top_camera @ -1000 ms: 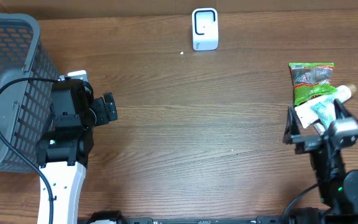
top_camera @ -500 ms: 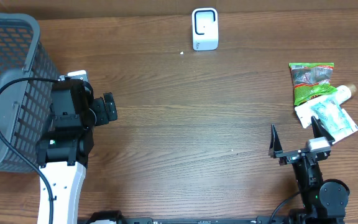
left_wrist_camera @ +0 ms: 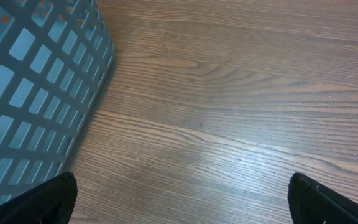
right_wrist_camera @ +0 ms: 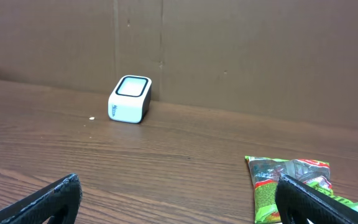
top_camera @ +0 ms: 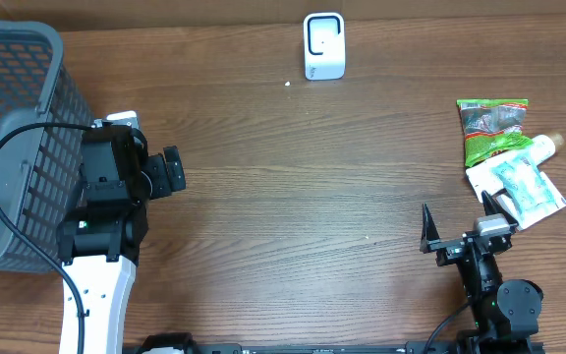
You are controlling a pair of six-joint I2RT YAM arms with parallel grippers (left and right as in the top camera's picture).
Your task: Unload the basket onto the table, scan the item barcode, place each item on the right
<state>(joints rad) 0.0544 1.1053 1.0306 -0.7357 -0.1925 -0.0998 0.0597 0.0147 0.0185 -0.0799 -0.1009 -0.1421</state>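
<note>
Near the table's right edge, the green packet (top_camera: 492, 130) lies ungripped; the right gripper (top_camera: 457, 224) and left gripper (top_camera: 173, 169) are spread wide. It should be pinched edgewise, barcode kept uncovered for the scanner (top_camera: 323, 45).

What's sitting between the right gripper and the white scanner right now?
Nothing: only bare wooden table lies between the right gripper and the scanner, as the overhead and right wrist views show.
</note>
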